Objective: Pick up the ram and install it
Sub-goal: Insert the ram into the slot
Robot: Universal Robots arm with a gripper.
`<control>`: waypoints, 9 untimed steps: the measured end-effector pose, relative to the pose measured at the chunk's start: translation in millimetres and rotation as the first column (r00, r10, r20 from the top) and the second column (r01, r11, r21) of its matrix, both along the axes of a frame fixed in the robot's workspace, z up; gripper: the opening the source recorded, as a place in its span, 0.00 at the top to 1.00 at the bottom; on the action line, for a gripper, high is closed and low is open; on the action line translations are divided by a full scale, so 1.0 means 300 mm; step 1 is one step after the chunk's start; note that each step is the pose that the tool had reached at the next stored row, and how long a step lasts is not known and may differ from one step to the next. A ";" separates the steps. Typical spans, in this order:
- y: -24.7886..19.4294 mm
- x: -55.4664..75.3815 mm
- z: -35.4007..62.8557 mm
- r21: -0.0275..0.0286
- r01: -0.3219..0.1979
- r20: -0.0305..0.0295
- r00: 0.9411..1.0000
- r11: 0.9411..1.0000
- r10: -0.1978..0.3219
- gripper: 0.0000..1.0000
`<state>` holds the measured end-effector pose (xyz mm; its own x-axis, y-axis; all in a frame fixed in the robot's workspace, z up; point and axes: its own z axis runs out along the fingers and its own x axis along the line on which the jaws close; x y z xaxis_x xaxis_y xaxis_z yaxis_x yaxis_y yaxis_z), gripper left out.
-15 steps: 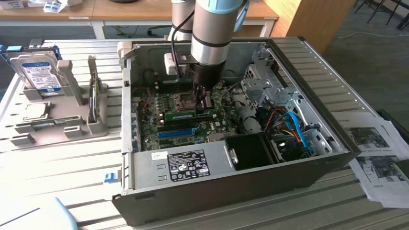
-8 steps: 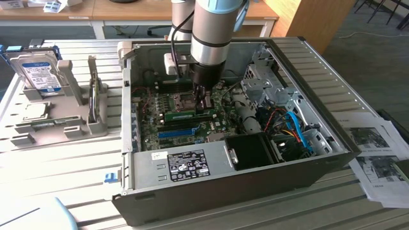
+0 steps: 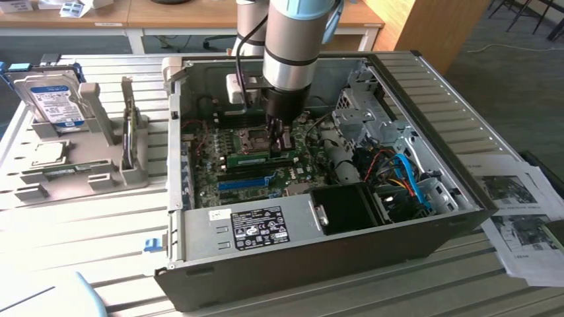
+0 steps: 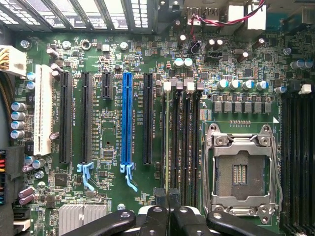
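The black gripper [image 4: 168, 195] is pinching its narrow fingers on one end of the ram [image 3: 249, 158], a thin green circuit-board stick sitting edge-up among the long black memory slots [image 4: 184, 142] beside the square, silvery CPU socket [image 4: 241, 172]

**Silver, blue and black**

The arm [image 3: 291, 39] is a silver-grey tube with a pale blue joint cap, ending in a black wrist collar. A black cable [image 3: 239, 46] runs alongside it, and a white box [image 3: 236, 88] is mounted at the wrist. The pincer [image 4: 168, 195] has black fingers and curved black links fastened with round silver screws [image 4: 157, 210].
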<state>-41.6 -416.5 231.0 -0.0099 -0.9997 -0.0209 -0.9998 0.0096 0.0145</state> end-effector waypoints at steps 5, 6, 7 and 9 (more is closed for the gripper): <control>0.000 0.000 -0.003 0.000 0.000 0.000 1.000 1.000 0.000 0.89; 0.000 0.000 -0.004 0.000 0.000 0.000 1.000 1.000 0.000 0.89; 0.000 0.000 -0.005 0.000 0.000 0.000 1.000 1.000 0.000 0.89; 0.000 0.000 -0.006 0.000 0.000 0.000 1.000 1.000 0.000 0.89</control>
